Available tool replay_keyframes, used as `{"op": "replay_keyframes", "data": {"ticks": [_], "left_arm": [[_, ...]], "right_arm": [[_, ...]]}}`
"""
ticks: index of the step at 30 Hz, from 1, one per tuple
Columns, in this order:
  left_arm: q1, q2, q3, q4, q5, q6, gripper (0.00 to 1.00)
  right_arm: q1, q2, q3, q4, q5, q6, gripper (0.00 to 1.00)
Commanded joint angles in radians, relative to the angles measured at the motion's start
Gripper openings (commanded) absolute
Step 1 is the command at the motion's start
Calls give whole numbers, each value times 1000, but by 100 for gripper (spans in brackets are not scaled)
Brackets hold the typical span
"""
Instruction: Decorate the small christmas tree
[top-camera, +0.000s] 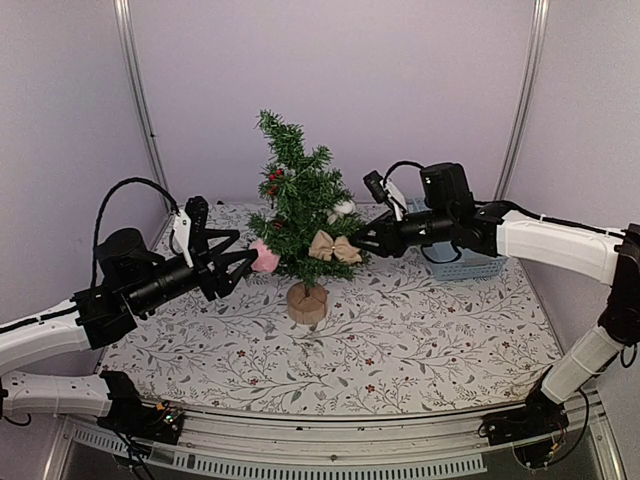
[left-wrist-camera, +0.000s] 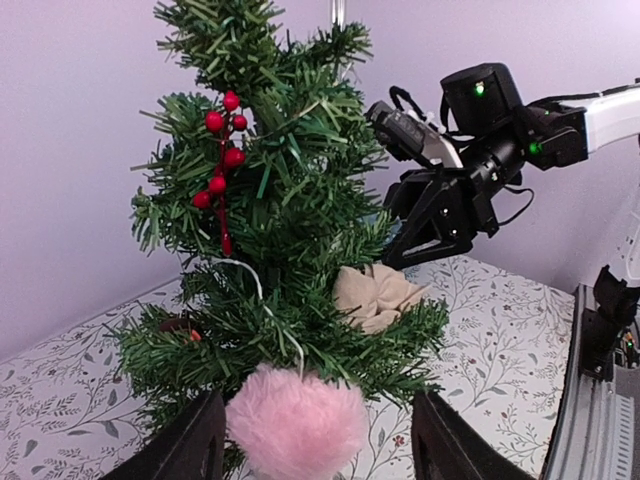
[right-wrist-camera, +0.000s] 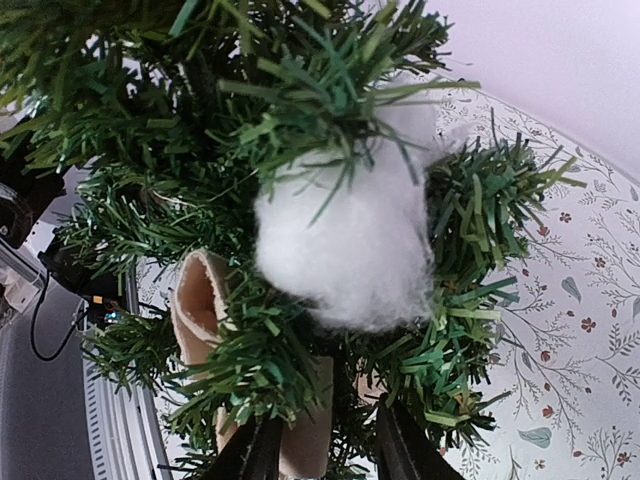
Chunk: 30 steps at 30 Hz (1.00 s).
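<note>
Where the scene is taken from above, the small christmas tree (top-camera: 300, 215) is found upright toward the rear middle of the floral-printed table covering (top-camera: 420, 340), seated on a short round stump (top-camera: 307, 303) of pale wood. Bare cloth is available in front of the stump and to either side. A blue slatted basket (top-camera: 462, 264) is set at the right rear, and lilac walls close in behind the tree.

The left gripper (left-wrist-camera: 318, 445) is held at the lower left branches with its black fingers spread wide. A fluffy pink pompom (left-wrist-camera: 295, 420), hung by a thin white loop, lies between them with a gap on one side, and nothing is clamped.

The right gripper (right-wrist-camera: 322, 450) is pushed into the right-hand foliage, fingers narrowly parted. Flat bristly needles and the edge of a beige fabric bow (right-wrist-camera: 200, 300) lie between them, and nothing is seen pinched. A white cottony puff (right-wrist-camera: 350, 240) is lodged just above. Glossy red berries (left-wrist-camera: 222, 150) are noted high on the tree.
</note>
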Motion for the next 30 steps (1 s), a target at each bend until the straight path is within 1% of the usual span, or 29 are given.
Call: {"op": "replay_keyframes", "data": {"ticks": [1,6,16,24,30], "left_arm": [[21,-6,8,21,5,3,65],[26,-17,0,23,2,2,65],[29,-23,3,16,-5,-5,65],[51,-17,30,-23,-21,-46,65],[112,-6,41,-48,5,-90,65]], "right_arm": [[5,30,34,4,37,23,36],[7,50,47,-13,64,13,36],[14,37,60,-25,151,23,36],[-5,-40,27,-25,200,49,47],[-38,-115,-17,-18,205,60,50]]}}
